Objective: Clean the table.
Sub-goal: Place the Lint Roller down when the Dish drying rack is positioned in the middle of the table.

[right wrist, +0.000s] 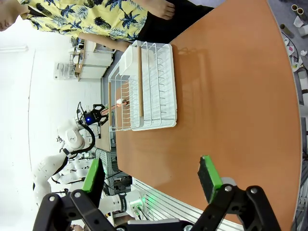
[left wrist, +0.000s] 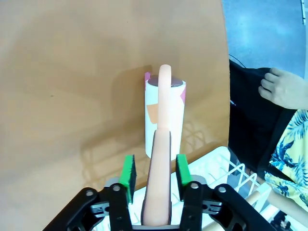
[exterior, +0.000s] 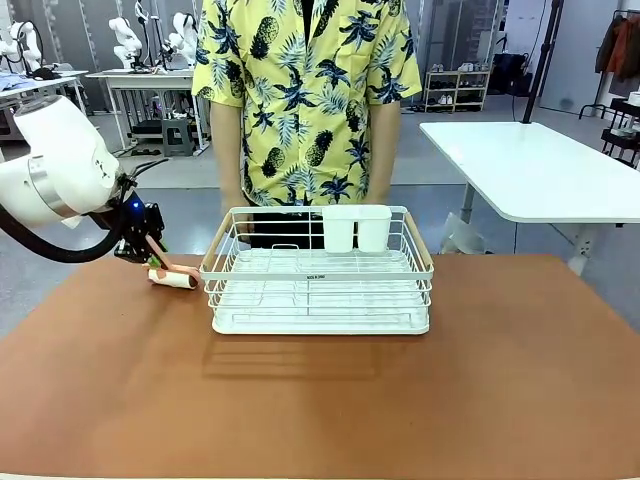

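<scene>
Reddish-brown surface [exterior: 480, 380] spans the front view, a person in a yellow print shirt [exterior: 305, 90] standing at its far edge. White wire dish rack [exterior: 318, 272] sits mid-surface with two white cups [exterior: 356, 228] at its back. Left hand [exterior: 152, 255] low at the rack's left side, over a lint roller [exterior: 172, 276] lying on the surface.

Left wrist view: roller's peach handle [left wrist: 161, 159] runs between the green pads [left wrist: 128, 172]; narrow gaps show on both sides, so the pads stand slightly apart, not pressing. Roller head [left wrist: 164, 120] rests on the surface beside the rack's corner. Person's hand [left wrist: 284, 89] hangs at the far edge.

Right wrist view: right hand [right wrist: 151, 178] spread wide, nothing between its pads, above the surface well away from the rack [right wrist: 144, 86].
</scene>
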{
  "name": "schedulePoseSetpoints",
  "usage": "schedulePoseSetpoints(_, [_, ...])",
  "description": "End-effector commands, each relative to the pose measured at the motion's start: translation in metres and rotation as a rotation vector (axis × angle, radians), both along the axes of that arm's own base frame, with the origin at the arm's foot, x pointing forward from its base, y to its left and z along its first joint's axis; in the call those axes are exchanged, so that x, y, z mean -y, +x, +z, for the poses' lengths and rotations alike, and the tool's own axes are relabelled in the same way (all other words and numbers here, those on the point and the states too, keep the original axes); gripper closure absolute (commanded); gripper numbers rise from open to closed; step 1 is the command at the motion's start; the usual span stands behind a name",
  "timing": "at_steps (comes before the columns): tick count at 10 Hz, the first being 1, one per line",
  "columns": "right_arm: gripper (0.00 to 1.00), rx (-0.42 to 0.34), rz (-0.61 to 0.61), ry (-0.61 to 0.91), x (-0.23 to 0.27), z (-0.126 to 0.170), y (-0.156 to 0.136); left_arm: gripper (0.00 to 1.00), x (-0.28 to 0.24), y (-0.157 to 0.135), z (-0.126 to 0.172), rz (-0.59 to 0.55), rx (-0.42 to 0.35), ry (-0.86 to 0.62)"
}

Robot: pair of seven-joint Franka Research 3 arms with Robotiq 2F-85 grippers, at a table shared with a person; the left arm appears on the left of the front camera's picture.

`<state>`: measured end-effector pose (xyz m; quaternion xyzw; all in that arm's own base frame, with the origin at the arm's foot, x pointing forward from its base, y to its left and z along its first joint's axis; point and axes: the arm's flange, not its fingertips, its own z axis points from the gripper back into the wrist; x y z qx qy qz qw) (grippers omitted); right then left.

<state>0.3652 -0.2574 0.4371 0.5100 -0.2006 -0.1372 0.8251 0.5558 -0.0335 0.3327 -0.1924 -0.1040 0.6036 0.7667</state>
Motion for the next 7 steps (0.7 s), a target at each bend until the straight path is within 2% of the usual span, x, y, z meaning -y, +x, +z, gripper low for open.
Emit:
schedulePoseSetpoints(1, [0.0, 0.024, 0.002, 0.012, -0.001, 0.002, -0.001, 0.0, -0.002, -0.01, 0.004, -0.007, -0.013, -0.017])
schedulePoseSetpoints(3, [0.0, 0.024, 0.002, 0.012, -0.001, 0.002, -0.001, 0.01, 0.0, -0.02, 0.019, 0.004, -0.031, -0.015])
schedulePoseSetpoints(4, [0.0, 0.024, 0.002, 0.012, -0.001, 0.002, -0.001, 0.0, 0.0, -0.028, 0.027, 0.022, -0.068, -0.012])
schedulePoseSetpoints(5, [0.0, 0.024, 0.002, 0.012, -0.001, 0.002, -0.001, 0.0, 0.001, -0.034, 0.032, 0.061, -0.164, 0.003])
schedulePoseSetpoints(7, [0.0, 0.024, 0.002, 0.012, -0.001, 0.002, -0.001, 0.0, 0.004, -0.047, 0.05, 0.043, -0.231, -0.015])
